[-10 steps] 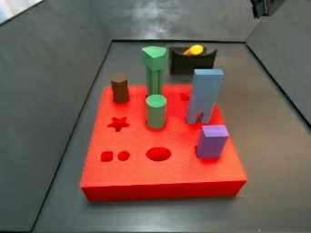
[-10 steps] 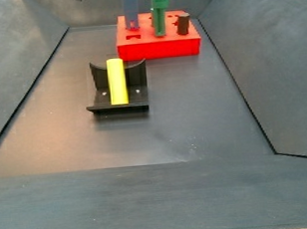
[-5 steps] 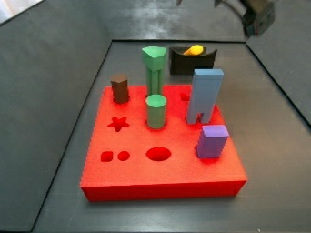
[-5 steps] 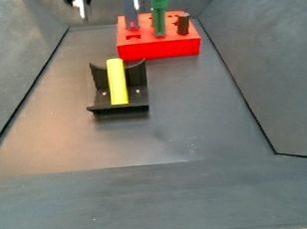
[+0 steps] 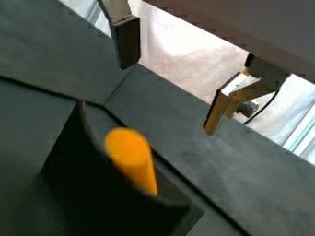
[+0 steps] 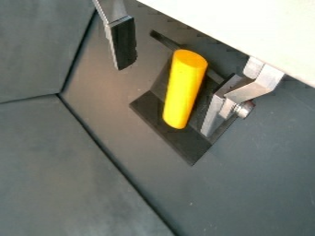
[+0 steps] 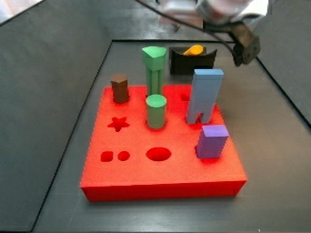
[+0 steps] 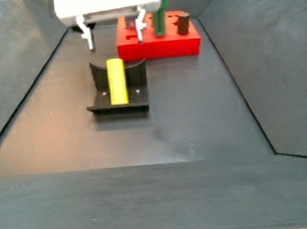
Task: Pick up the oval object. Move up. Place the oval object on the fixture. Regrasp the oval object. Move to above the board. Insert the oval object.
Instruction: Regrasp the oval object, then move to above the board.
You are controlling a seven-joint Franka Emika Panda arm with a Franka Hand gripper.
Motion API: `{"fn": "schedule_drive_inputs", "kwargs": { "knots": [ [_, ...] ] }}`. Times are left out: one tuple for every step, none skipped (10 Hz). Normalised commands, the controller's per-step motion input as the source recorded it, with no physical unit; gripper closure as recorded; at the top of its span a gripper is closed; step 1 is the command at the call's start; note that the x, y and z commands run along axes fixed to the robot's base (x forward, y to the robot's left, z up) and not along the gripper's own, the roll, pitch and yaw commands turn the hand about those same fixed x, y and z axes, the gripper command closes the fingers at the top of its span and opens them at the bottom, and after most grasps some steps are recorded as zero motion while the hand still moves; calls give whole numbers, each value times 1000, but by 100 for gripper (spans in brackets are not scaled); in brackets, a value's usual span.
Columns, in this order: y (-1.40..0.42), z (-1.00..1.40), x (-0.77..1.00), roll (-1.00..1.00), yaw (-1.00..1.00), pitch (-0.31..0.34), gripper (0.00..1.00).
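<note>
Gripper: I see the gripper (image 8: pixel 110 28) hanging above the far end of the fixture, between it and the board; its fingers (image 6: pixel 123 41) stand wide apart with nothing between them, and in both wrist views the oval object lies below the gap, untouched.

Oval object: the yellow-orange oval object (image 8: pixel 115 80) leans in the fixture, its upper end raised against the upright wall; I also see its rounded end in a wrist view (image 5: pixel 131 157) and its full length in a wrist view (image 6: pixel 183 88).

Fixture: the dark fixture (image 8: pixel 97 103) sits on the grey floor (image 8: pixel 184 124), apart from the board; it holds only the oval object, with its one upright wall at the peg's raised end.

Board: the red board (image 7: pixel 158 177) holds several pegs standing upright in its top face: a tall green peg (image 7: pixel 153 68), a shorter green cylinder (image 7: pixel 155 112), a brown peg (image 7: pixel 119 88), a tall blue block (image 7: pixel 205 94) and a purple block (image 7: pixel 213 141).

Open holes: I can see a star hole (image 7: pixel 119 124), a round hole (image 7: pixel 159 154), a small square hole and a small round hole, all unfilled.

Writing: I cannot read any label or lettering on any piece or on the rig.
</note>
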Motion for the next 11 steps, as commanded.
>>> {"fn": "schedule_drive_inputs", "kwargs": {
  "knots": [
    [38, -1000, 106, 73, 33, -85, 0],
    [35, -955, 104, 73, 25, -87, 0],
    [18, -748, 87, 74, 3, -81, 0],
    [14, -546, 72, 75, -11, -76, 0],
    [9, -400, 65, 70, -18, -69, 0],
    [10, -299, 66, 67, -22, -65, 0],
    [0, 0, 0, 0, 0, 0, 100],
    [-154, 1000, -131, 130, 34, -86, 100],
    [-155, 1000, -132, 126, 31, -86, 100],
    [-143, 1000, -134, 85, 21, -93, 100],
    [-133, 1000, -132, 50, 10, -97, 100]
  ]
}}
